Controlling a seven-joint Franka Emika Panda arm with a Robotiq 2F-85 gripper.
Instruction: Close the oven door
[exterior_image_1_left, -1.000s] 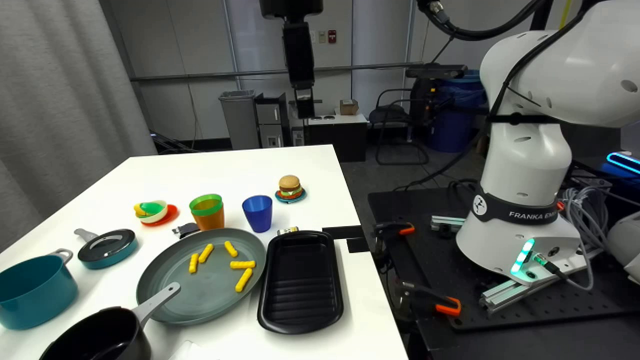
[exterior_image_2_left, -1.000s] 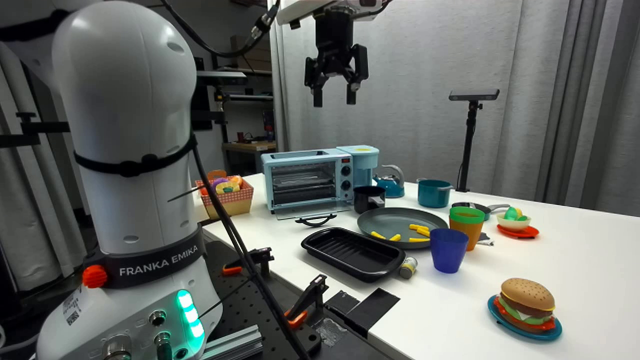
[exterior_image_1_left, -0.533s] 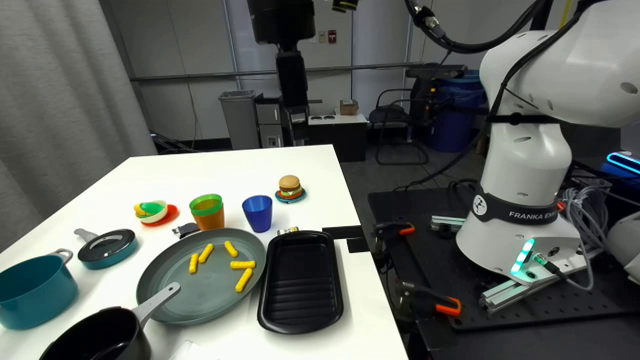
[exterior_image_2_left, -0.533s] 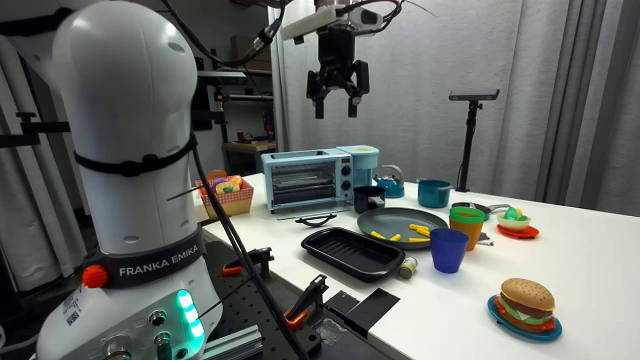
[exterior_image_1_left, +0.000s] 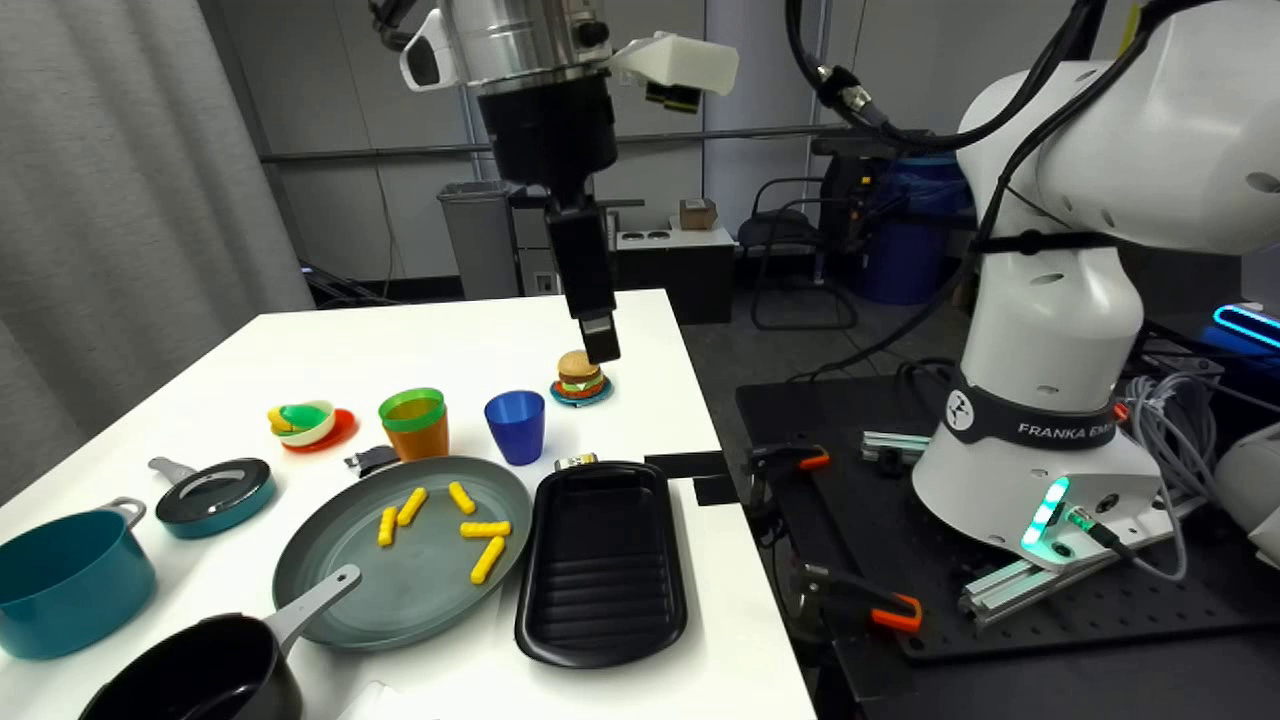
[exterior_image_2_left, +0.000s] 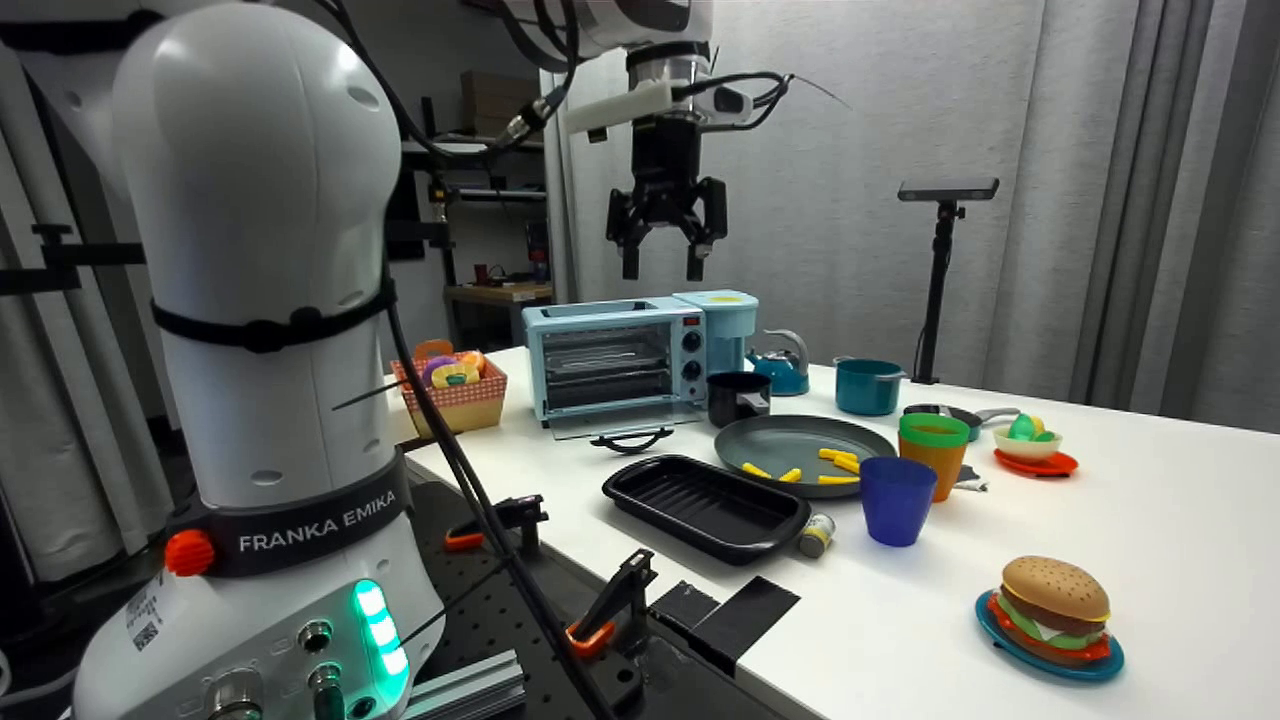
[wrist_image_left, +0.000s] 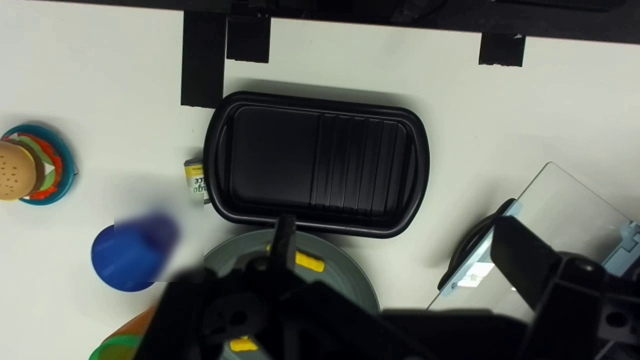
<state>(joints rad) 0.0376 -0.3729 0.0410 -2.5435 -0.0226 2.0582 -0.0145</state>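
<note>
The light-blue toaster oven (exterior_image_2_left: 610, 365) stands at the back of the table in an exterior view. Its glass oven door (exterior_image_2_left: 622, 420) is folded down, open, with the black handle (exterior_image_2_left: 632, 440) toward the table's front. In the wrist view the glass door (wrist_image_left: 565, 200) and its handle (wrist_image_left: 472, 245) show at the right, partly covered by a finger. My gripper (exterior_image_2_left: 662, 265) is open and empty, in the air above the oven's height. It also shows in an exterior view (exterior_image_1_left: 600, 340) and in the wrist view (wrist_image_left: 395, 230), pointing down.
A black tray (exterior_image_2_left: 707, 508) and a grey plate (exterior_image_2_left: 790, 433) with yellow sticks lie in front of the door. A black saucepan (exterior_image_2_left: 728, 400) stands close to the door's right side. Blue (exterior_image_2_left: 897, 505) and green-orange cups (exterior_image_2_left: 932, 460) stand further right. A basket (exterior_image_2_left: 465, 408) is left of the oven.
My gripper has moved down, staying open. In an exterior view it also appears larger, with more of the wrist in sight. The oven door and the other objects have not moved.
</note>
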